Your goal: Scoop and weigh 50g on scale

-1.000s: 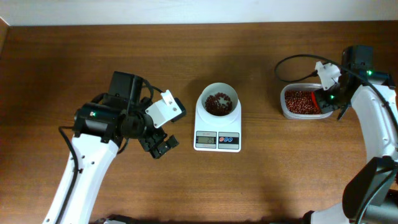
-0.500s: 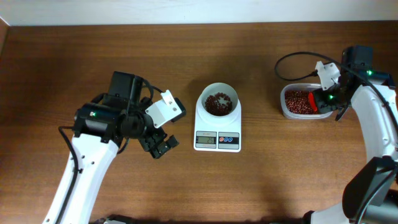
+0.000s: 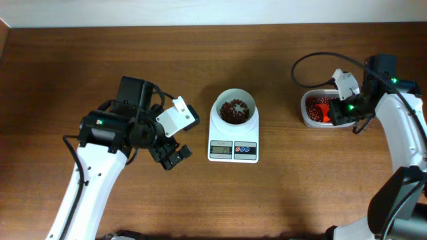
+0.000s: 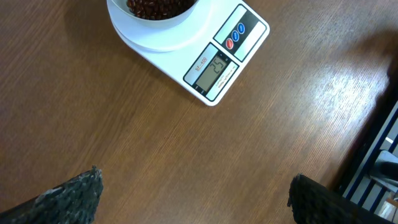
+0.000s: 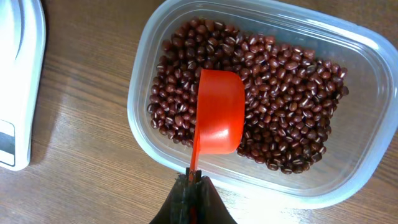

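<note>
The right claw point(image 5: 194, 182) has slid left over the tub point(image 5: 138, 106), pinching the red scoop point(image 5: 219, 115) above the beans point(image 5: 283, 81). The left claw point(image 4: 196, 199) is spread wide near the scale point(image 4: 217, 65).

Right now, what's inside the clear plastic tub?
The tub holds small red-brown beans, with a red scoop over them. Whatever lies beneath the scoop and the bean layer is hidden.

Dark wooden table point(image 3: 300, 197), pale wall point(image 3: 200, 12) behind.
</note>
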Controlling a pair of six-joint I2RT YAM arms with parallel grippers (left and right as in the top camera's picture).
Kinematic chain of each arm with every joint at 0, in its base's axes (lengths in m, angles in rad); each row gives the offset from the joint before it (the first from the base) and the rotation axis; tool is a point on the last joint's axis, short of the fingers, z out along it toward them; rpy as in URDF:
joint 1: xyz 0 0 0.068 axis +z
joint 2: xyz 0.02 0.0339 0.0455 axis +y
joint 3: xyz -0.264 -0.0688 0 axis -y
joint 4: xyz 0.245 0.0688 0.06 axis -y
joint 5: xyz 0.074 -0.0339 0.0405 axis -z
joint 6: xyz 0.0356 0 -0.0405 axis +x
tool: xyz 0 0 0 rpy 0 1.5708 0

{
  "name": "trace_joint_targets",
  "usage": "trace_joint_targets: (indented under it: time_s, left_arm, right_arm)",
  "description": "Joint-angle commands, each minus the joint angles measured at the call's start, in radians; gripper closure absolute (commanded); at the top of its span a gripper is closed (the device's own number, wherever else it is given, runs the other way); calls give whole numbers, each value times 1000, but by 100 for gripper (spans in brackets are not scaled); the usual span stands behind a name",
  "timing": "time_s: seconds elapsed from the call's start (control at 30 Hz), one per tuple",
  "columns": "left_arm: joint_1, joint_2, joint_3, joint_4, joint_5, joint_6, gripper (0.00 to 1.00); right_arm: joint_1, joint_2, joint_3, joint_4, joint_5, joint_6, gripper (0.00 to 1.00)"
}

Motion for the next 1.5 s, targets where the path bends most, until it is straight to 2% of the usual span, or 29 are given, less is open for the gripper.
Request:
trace_joint_targets:
  time_s: [0.0, 0.1, 0.17, 0.33, 0.63, 1.13, 1.23, 1.47]
  left_arm:
    - [4, -17, -3, 2, 14, 9, 1]
    - [4, -17, -3, 2, 14, 9, 1]
    - [4, -17, -3, 2, 14, 9, 1]
    - [4, -17, -3, 2, 14, 9, 1]
    - [4, -17, -3, 2, 14, 9, 1]
    - [4, -17, -3, 2, 14, 9, 1]
    - [4, -17, -3, 2, 14, 9, 1]
    - [4, -17, -3, 2, 14, 9, 1]
  right_arm:
    - [-51, 1, -10, -3, -104, 53, 96]
    - [-116, 1, -10, -4, -238, 62, 96]
    - [-185, 1, -10, -6, -283, 121, 96]
    - [-283, 1, -10, -8, -406, 121, 96]
    - [-351, 1, -10, -12, -588, 120, 96]
    - [-333, 1, -10, -11, -873, 120, 96]
    - [-295, 1, -10, -11, -873, 120, 96]
    - [-106, 1, -10, -6, -873, 121, 96]
